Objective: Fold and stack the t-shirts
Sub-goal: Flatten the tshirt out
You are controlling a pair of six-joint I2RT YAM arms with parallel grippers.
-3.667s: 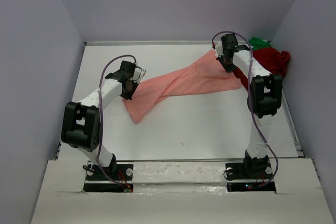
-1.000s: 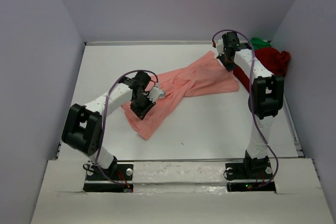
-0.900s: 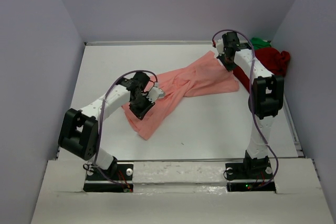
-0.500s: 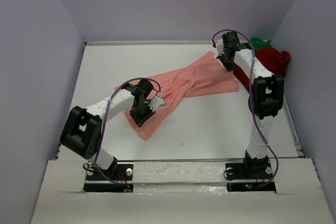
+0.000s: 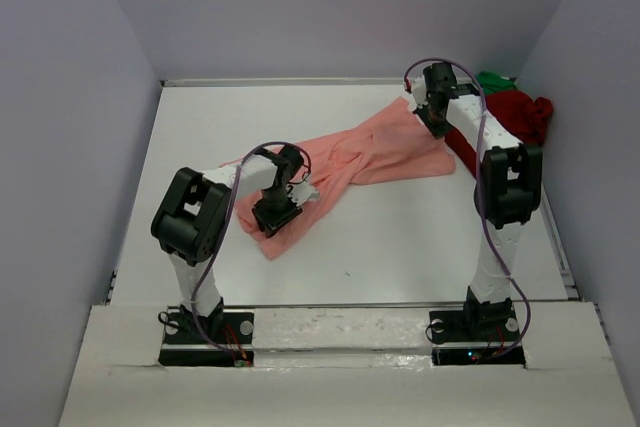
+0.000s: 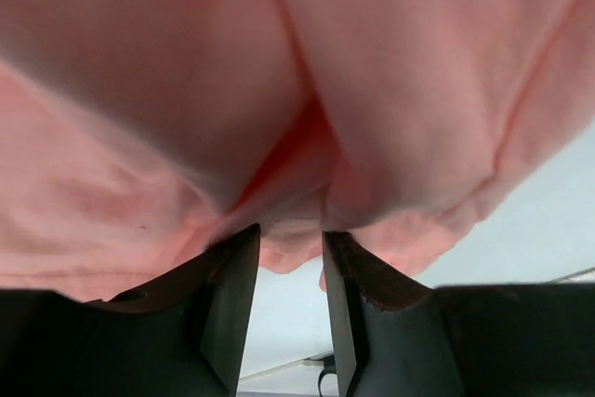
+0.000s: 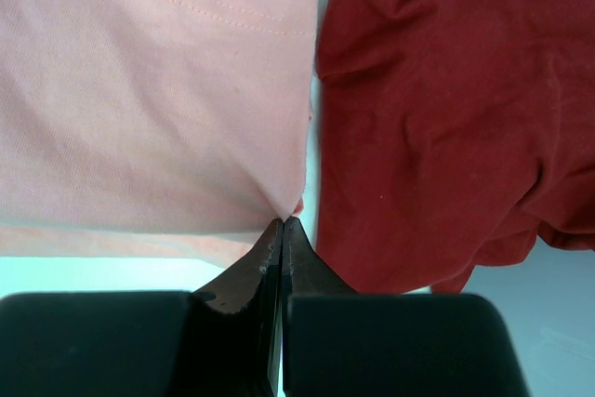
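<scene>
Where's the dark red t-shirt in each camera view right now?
Top external: dark red t-shirt in the far right corner.
Left wrist: not in it.
Right wrist: fills the right half.
Shared landmark: salmon-pink t-shirt, its corner pinched by the right gripper.

**Robotics laboratory test cell.** We identify it by the bare white table (image 5: 420,237), boxed in by plain grey panels (image 5: 350,7) that rise beyond and to either side of the left gripper (image 6: 291,239) and the right gripper (image 7: 282,225). Nearer than both grippers, two arms stand bolted on black base plates (image 5: 205,332), with purple cables (image 5: 440,62) looping along them. A salmon-pink t-shirt (image 5: 370,152) between the grippers and a dark red t-shirt (image 5: 520,112) just right of the right gripper lie on the tabletop.
</scene>
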